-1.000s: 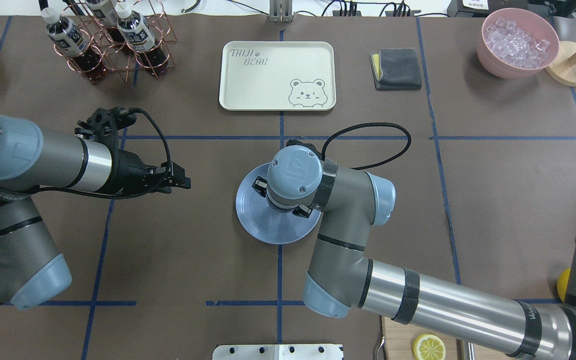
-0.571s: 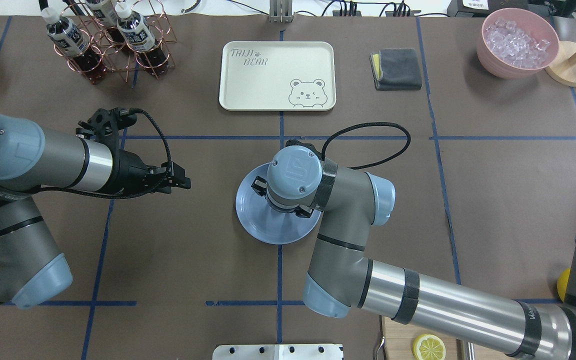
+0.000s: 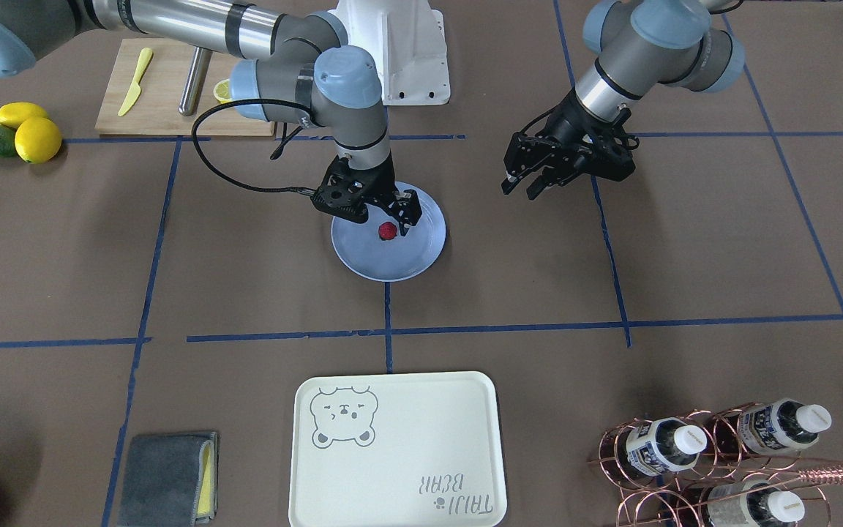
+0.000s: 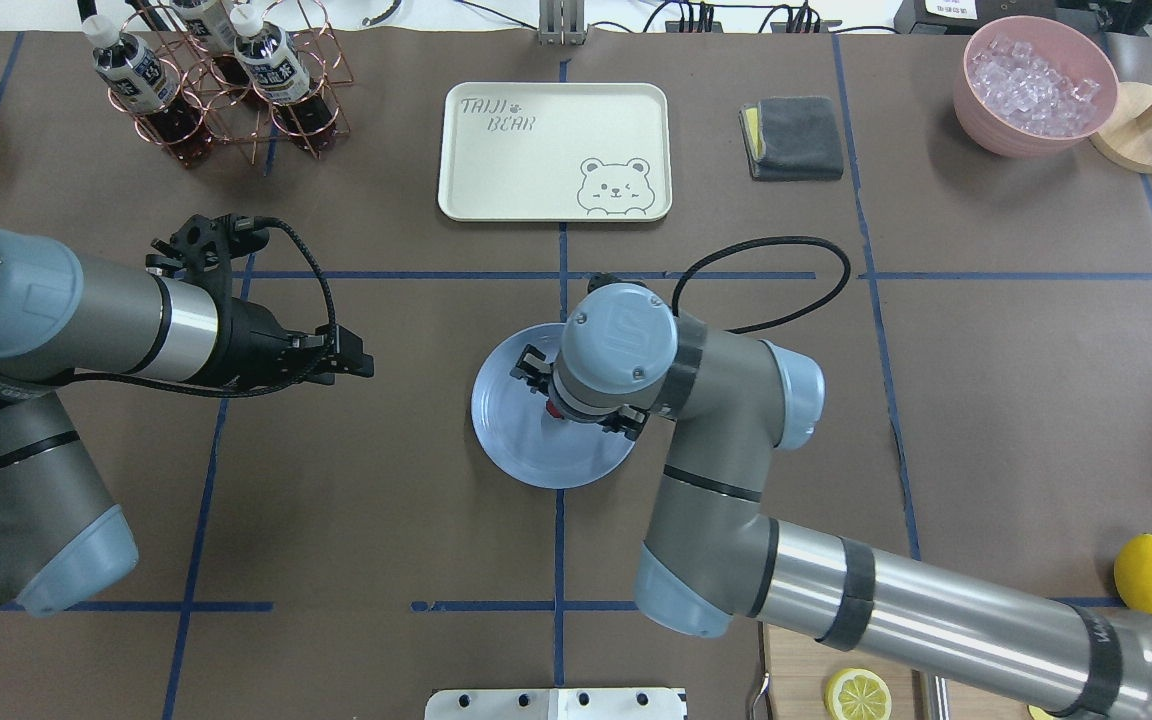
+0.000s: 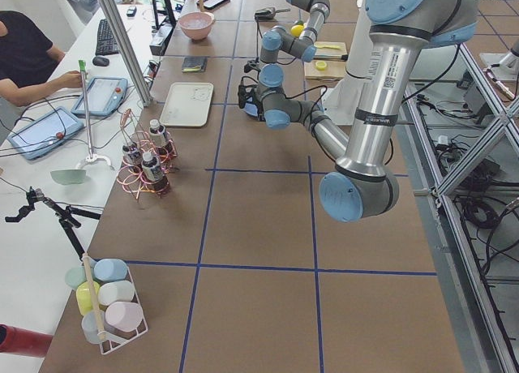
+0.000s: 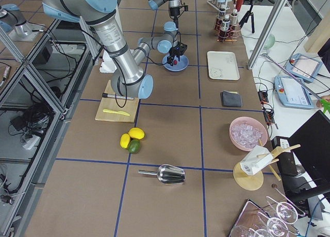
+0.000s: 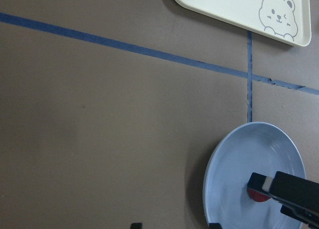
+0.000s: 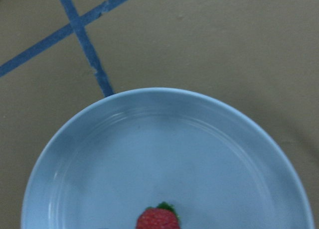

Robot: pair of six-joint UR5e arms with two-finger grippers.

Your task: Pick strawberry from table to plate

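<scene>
**Strawberry Lay on the Plate Under Parted Jaws**

The table [image 4: 1036, 400], covered in brown paper and crossed by blue tape lines, spread out in front of the two arms. On the robot's side of the plate [image 4: 511, 440], off toward the right arm's base, a cutting board [image 4: 796, 680] carried a lemon half [image 4: 857, 695]. The plate sat flat on the table, across one of the tape lines.

The strawberry [image 3: 387, 231] lay on the plate, close to its middle, and its green end showed in the right wrist view. The right gripper [image 3: 388, 219] hung directly over the plate and pointed down. Its jaws were apart, with the berry below and between them and not gripped.

The left gripper [image 4: 361, 360] hovered over bare table well away from the plate, on the left arm's side. It was aimed toward the plate, its jaws apart and holding nothing.

Beyond the plate lay a cream tray [image 4: 556, 150] with a bear drawing. A folded grey cloth [image 4: 794, 137] lay farther toward the right arm's side. In the corners farthest from the plate stood a wire rack of bottles [image 4: 226, 90] and a pink bowl [image 4: 1034, 85] of ice.
</scene>
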